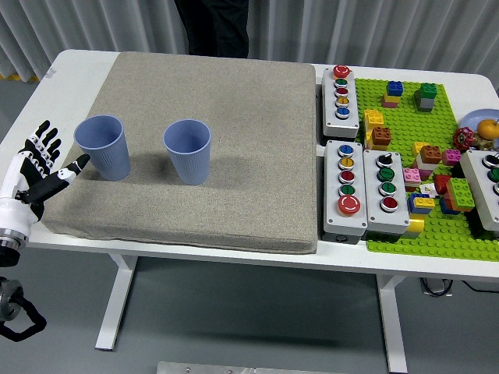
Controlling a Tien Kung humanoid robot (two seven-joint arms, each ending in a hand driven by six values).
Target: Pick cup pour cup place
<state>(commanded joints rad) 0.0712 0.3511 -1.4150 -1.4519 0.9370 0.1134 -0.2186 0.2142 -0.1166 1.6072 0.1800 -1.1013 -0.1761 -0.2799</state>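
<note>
Left hand (39,173) at table's left edge, fingers spread, holding nothing, thumb tip just beside left cup (102,146). Left cup and right cup (187,150) upright on grey pad (234,101), apart. Task status: no step done; pick, pour, place all pending.

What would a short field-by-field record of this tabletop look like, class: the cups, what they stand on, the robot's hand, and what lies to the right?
left cup: blue cup, upright, on the mat's left part
right cup: second blue cup, upright, apart from the first
surface: grey mat on a white table
left hand: at the mat's left edge, fingers spread, holding nothing, just short of the left cup
right hand: not in view
right side: four button boxes; green baseplate with toy bricks
far side: person, only dark clothing visible
</note>
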